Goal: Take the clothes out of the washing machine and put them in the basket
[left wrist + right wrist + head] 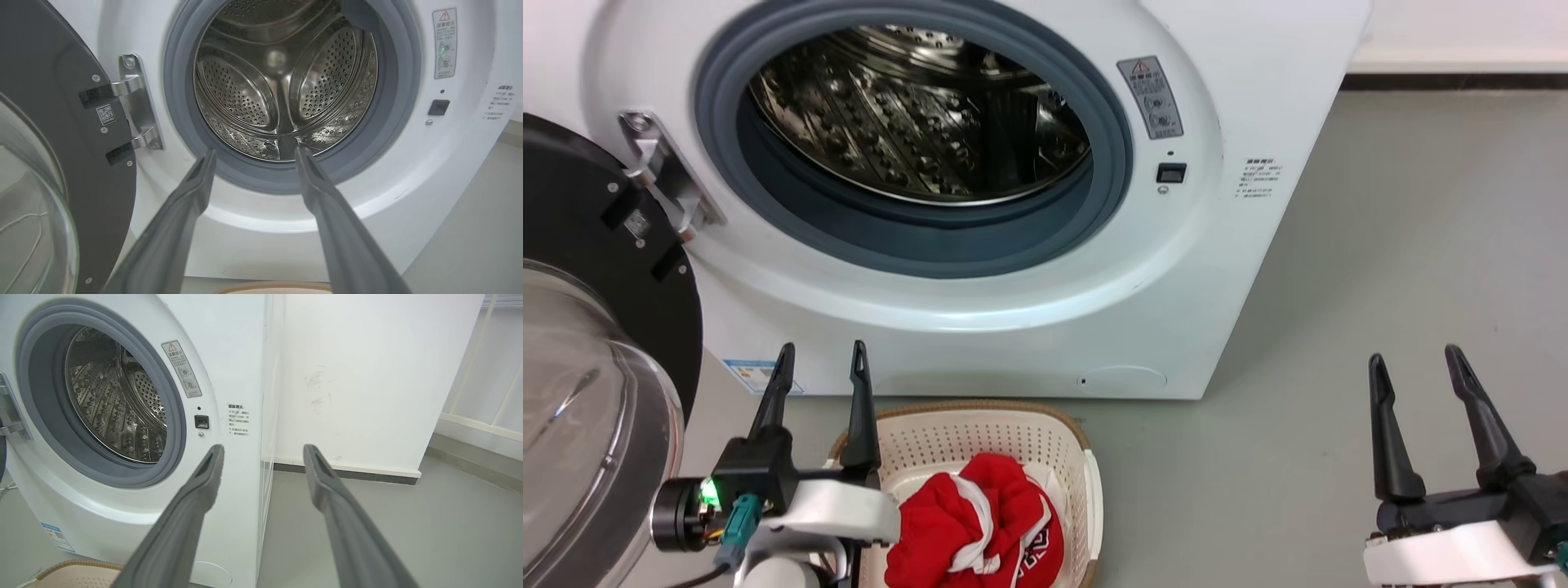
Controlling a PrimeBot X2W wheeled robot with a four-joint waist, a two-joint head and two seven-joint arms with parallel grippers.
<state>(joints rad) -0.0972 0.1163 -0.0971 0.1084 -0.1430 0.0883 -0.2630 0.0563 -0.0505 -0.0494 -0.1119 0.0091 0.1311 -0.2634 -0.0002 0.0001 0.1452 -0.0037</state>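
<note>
Grey floor point(1405, 245); glass door point(596, 269) flanks left hand point(822, 347); it and right hand point(1414, 354) gape empty.

a laundry corner; white washing machine point(980, 204); bare grey floor point(1421, 245)

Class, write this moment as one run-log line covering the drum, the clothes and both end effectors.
washing machine drum: no clothes visible | clothes: in basket | left end effector: open, holding nothing | right end effector: open, holding nothing

- 12 o'clock: mouth of the washing machine point(1241, 269) unblocked.
- 9 o'clock: its swung-out door point(588, 392) walls that side.
- 1 to 3 o'clock: open floor point(1421, 245).
</note>
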